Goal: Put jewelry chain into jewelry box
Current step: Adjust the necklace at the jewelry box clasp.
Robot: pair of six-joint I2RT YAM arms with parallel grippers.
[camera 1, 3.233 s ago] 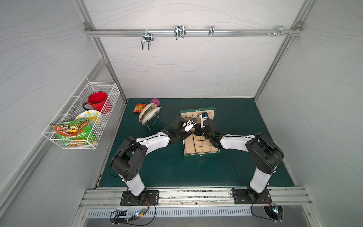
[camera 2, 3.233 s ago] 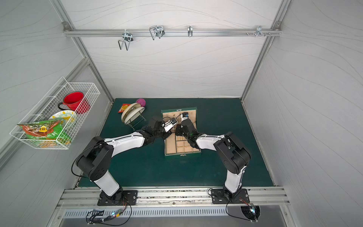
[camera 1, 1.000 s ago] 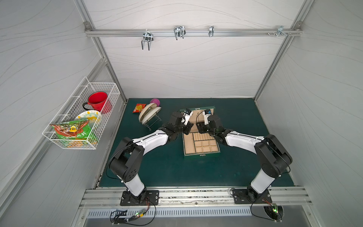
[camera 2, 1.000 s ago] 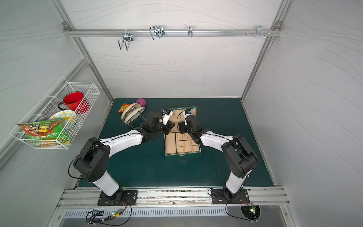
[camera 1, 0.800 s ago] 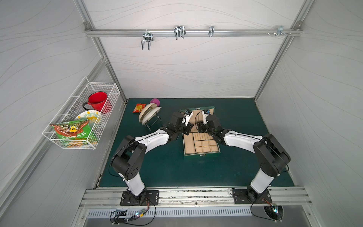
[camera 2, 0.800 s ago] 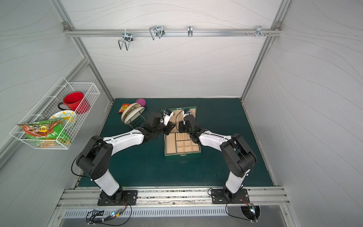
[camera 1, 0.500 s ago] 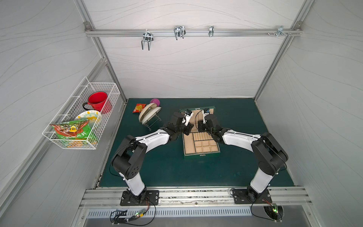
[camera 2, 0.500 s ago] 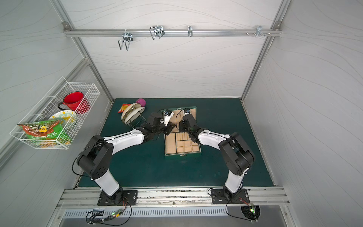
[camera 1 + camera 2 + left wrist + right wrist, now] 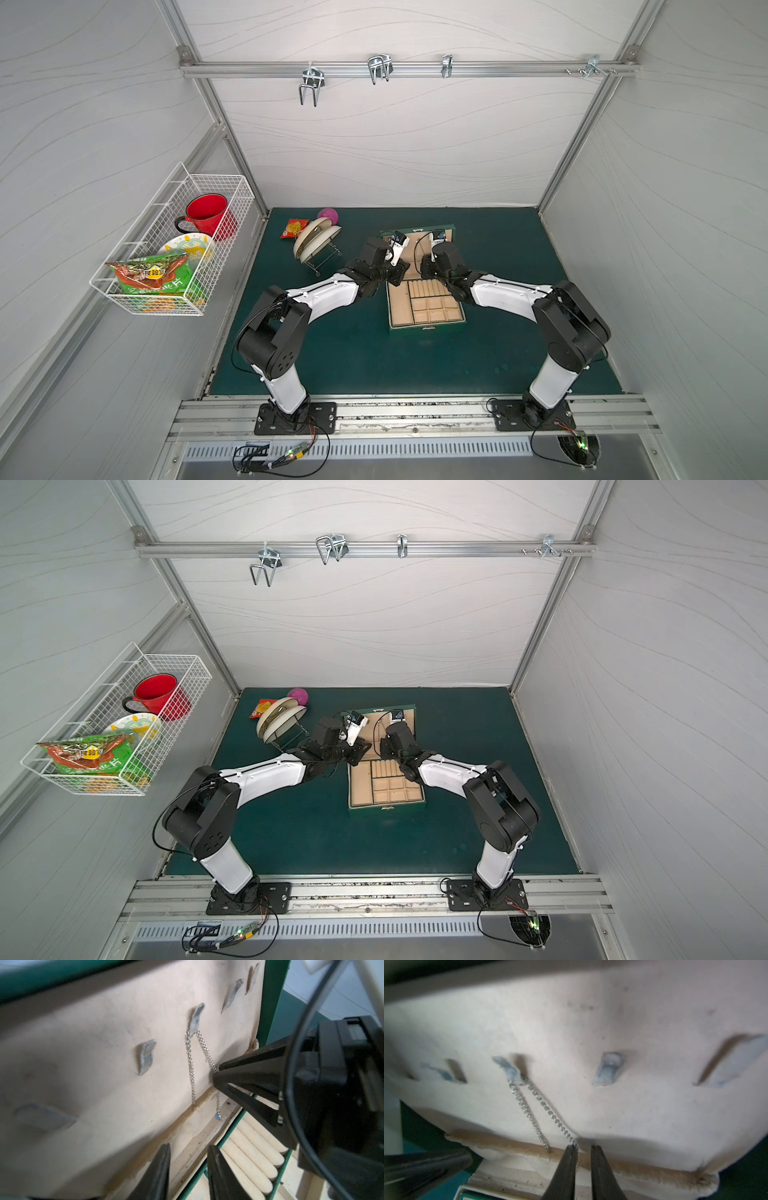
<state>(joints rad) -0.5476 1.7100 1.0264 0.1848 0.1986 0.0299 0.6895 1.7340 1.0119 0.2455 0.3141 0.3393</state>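
The dark green jewelry box [image 9: 428, 328] [image 9: 386, 805] lies open, its beige lid [image 9: 415, 245] standing up at the back. The jewelry chain [image 9: 192, 1076] [image 9: 542, 1103] is looped over one lid hook [image 9: 196, 1016], with two strands hanging down the lining. One strand ends in a small pendant [image 9: 217, 1116]. My right gripper [image 9: 583, 1146] [image 9: 216, 1080] is at the lid's lower edge, its jaws a narrow gap apart, and one strand touches the tip of one finger. My left gripper [image 9: 188, 1146] [image 9: 397, 275] is open beside it at the lid's lower edge and holds nothing.
A dish rack with plates [image 9: 316, 245], a snack packet [image 9: 293, 227] and a pink ball [image 9: 328, 214] stand at the back left of the green mat. A wire basket [image 9: 178, 249] with a red mug hangs on the left wall.
My right gripper has moved up to the lid and the hanging chain, and its jaws have narrowed. The left gripper has also moved toward the lid.
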